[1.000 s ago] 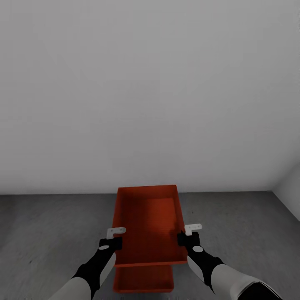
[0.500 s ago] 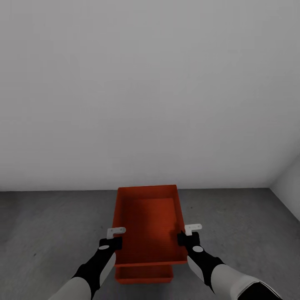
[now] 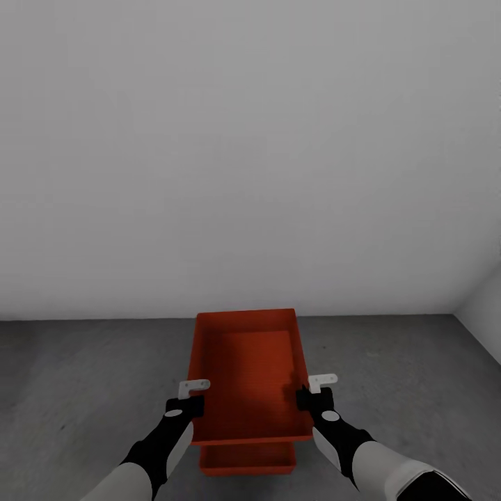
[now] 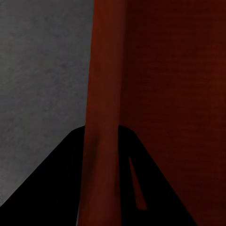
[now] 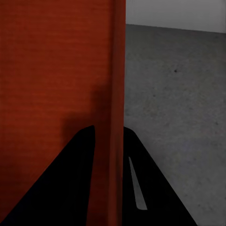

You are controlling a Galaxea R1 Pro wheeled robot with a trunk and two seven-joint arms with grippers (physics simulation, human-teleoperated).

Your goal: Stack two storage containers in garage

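While the left gripper (image 3: 189,402) is closed on the left wall of the upper container (image 3: 249,376), this orange-red bin is held level above the dark grey floor (image 3: 76,390), in front of a white wall (image 3: 243,153). Directly below it the second container (image 3: 247,458) lies on the floor, only its near end showing, and the right gripper (image 3: 310,395) is clamped on the upper container's right wall.

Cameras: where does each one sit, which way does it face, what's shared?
Head view: on the head, facing forward and down at the held bin, the lower bin, the floor and the wall; both forearms, left gripper and right gripper show.
Left wrist view: by the left gripper, along dark fingers clamping the bin's wall.
Right wrist view: by the right gripper, fingers clamping the opposite wall.
Shared: all three show the held bin and floor.
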